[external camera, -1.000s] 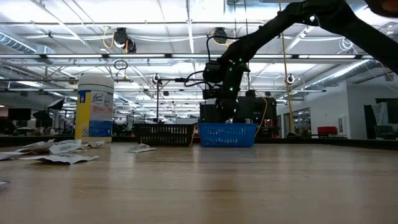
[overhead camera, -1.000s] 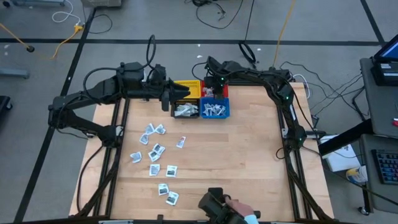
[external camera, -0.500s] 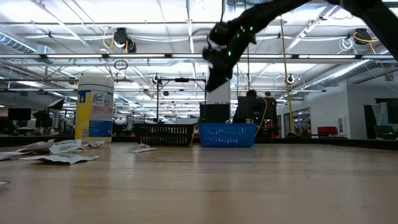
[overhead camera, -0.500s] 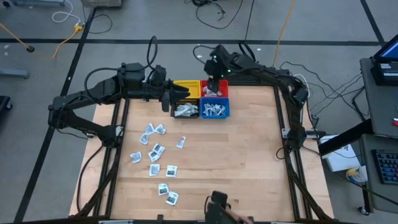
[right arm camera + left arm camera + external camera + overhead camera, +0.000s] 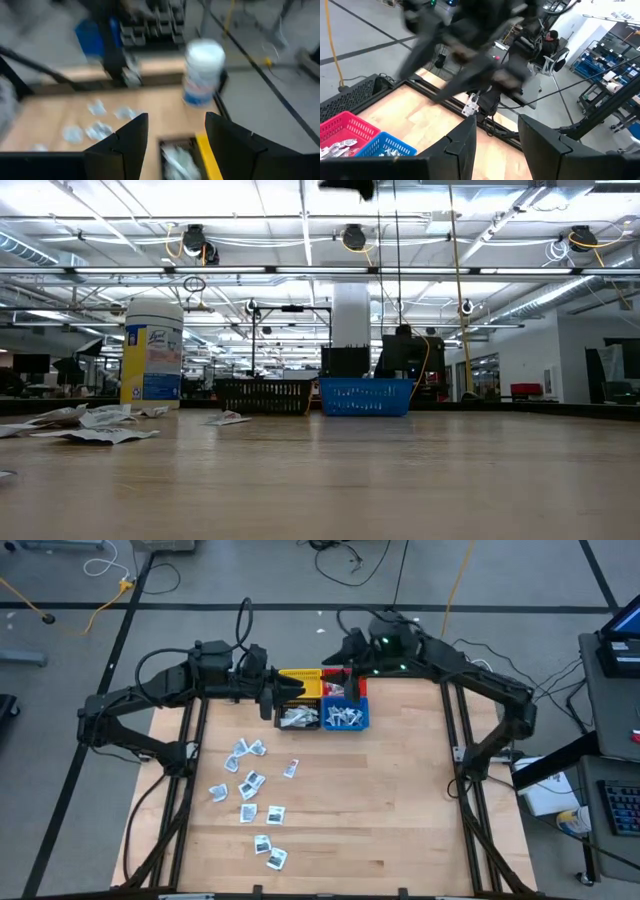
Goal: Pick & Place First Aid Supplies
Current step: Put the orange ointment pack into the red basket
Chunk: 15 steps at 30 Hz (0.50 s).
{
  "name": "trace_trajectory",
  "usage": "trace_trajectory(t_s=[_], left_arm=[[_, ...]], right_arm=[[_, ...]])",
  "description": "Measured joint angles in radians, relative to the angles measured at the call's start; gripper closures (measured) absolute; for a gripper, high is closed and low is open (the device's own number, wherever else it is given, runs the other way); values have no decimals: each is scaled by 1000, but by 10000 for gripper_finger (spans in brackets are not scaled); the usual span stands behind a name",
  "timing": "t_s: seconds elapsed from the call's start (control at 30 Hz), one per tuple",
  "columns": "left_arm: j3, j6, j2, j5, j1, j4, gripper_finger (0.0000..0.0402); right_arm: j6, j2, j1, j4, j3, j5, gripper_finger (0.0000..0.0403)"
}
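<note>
Right end effector [image 5: 348, 652] hangs above the red bin [image 5: 334, 685], fingers [image 5: 131, 140] apart, empty. Left end effector [image 5: 290, 692] sits beside the yellow bin [image 5: 302, 681], fingers [image 5: 462, 142] apart, empty. First aid supplies [image 5: 250, 783] lie scattered on the desk [image 5: 400, 790], others fill the blue bin [image 5: 345, 717].

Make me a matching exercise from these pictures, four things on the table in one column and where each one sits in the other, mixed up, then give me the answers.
Things:
1. blue bin
2. yellow bin
3. loose packets
4. red bin

Places:
A. scattered on the bare wood on the left arm's side of the table
B. at the table's far edge, beside the yellow bin on the right arm's side
C. holds packets, directly in front of the red bin
D. at the table's far edge, next to the left gripper

Pairs: 1-C, 2-D, 3-A, 4-B
</note>
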Motion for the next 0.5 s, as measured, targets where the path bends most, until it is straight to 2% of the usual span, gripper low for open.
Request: trace_trajectory(t_s=[0.13,0.2,0.37,0.5], left_arm=[[0,-8,0,0,-3,-1,252],[0,-67,0,-4,-3,-25,252],[1,-231,1,-49,-3,-218,252],[1,-380,0,-85,-3,-386,252]], right_arm=[[107,-40,65,111,-25,3,211],[135,-51,93,144,-53,37,211],[109,-81,137,148,-113,181,211],[103,-90,143,174,-145,182,211]])
